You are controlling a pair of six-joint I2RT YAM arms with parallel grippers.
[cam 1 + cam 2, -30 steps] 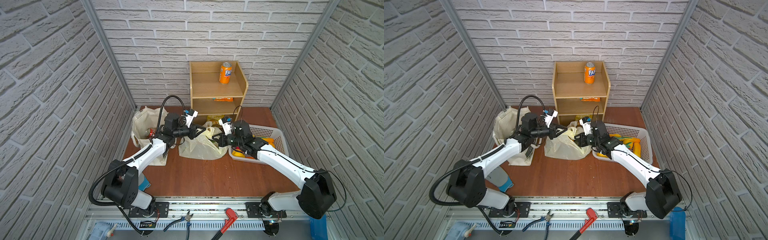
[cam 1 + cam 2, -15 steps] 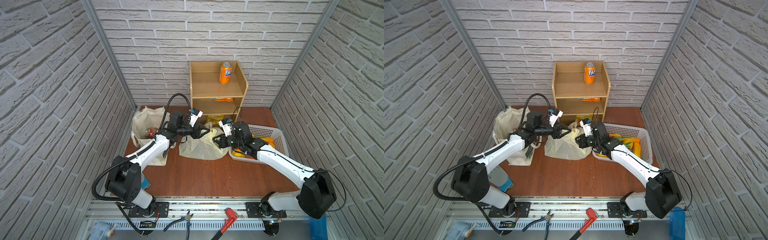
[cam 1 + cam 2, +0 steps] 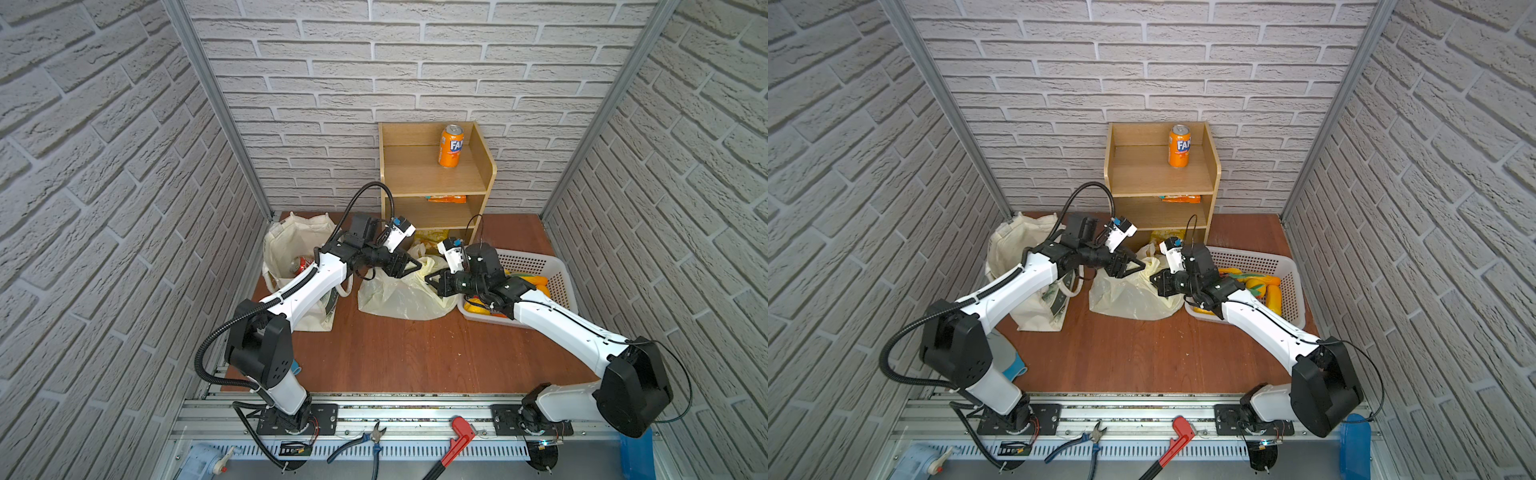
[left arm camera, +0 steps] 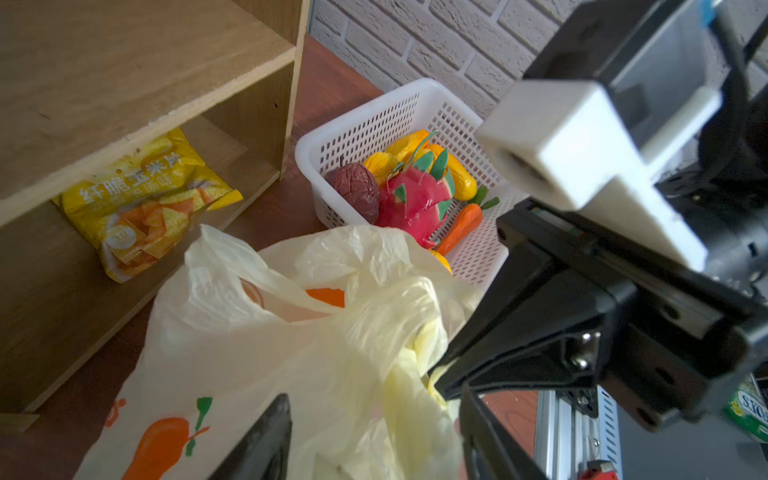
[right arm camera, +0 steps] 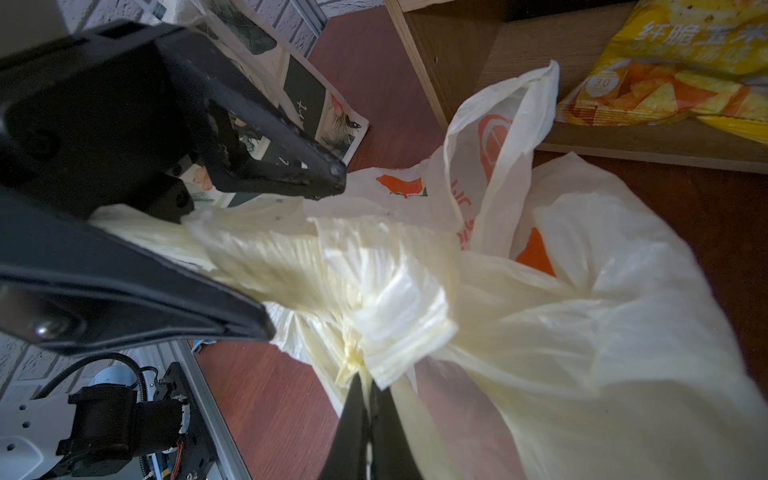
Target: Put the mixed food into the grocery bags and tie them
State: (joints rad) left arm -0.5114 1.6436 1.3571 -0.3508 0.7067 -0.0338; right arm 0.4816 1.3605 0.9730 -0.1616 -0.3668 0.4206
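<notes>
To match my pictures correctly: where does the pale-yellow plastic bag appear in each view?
In a top view: plastic bag in the middle, between canvas tote and white basket.
In a top view: plastic bag, same spot.
Left wrist: plastic bag fills the foreground.
Right wrist: plastic bag, its bunched top pinched by the right tool.
Shared landmark: yellow snack packet.

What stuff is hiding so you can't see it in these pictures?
- Inside the plastic bag: its own crumpled folds hide what's in it, in every view.
- Canvas tote bottom: left arm covers it in both top views; only a red can shows.
- Middle-shelf packet: shelf edge cuts it off, print too small.
</notes>
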